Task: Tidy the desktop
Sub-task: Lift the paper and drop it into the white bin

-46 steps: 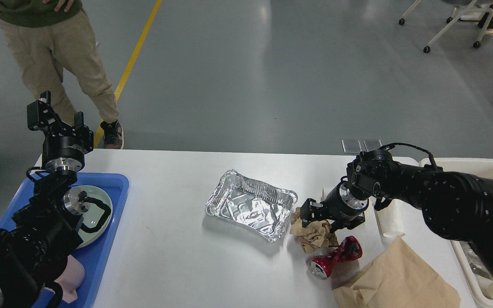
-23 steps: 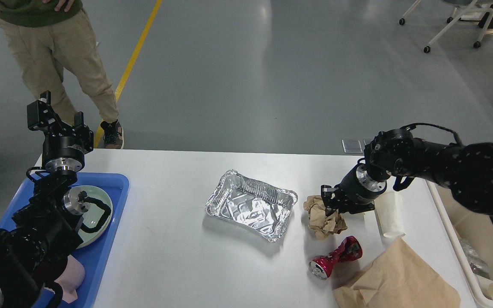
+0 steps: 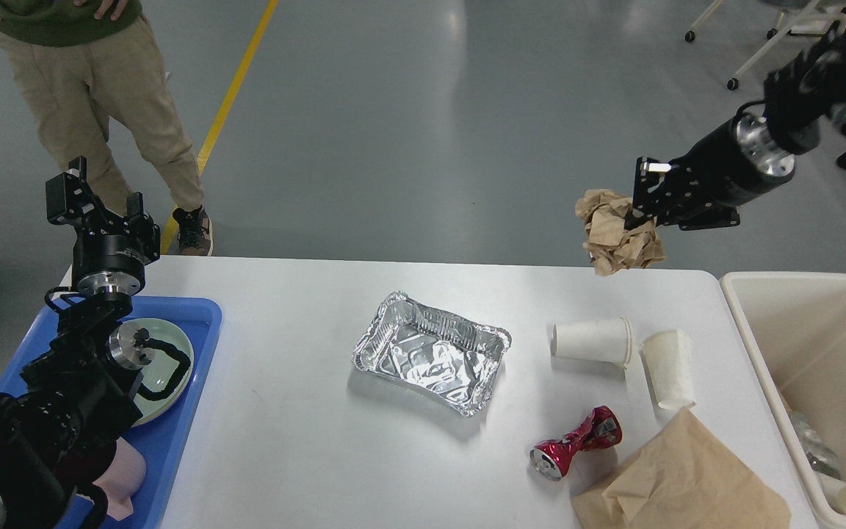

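The white desktop (image 3: 298,441) carries a crumpled foil tray (image 3: 430,351) in the middle, two white paper cups (image 3: 590,340) (image 3: 669,378) lying on their sides, a crushed red can (image 3: 576,444) and a brown paper bag (image 3: 680,477) at the front right. My right gripper (image 3: 640,209) is raised high above the table's far right edge, shut on a crumpled brown paper ball (image 3: 617,234) that hangs from it. My left gripper (image 3: 96,198) stands upright and open over the far left corner, holding nothing.
A blue tray (image 3: 188,411) at the left holds a pale green plate (image 3: 170,367) and a pink item. A cream bin (image 3: 819,353) with some trash stands right of the table. A person (image 3: 92,95) stands beyond the left corner.
My right gripper closed on the brown paper ball beside the foil tray and lifted it up and to the right, uncovering one of the two paper cups. The left arm stayed still.
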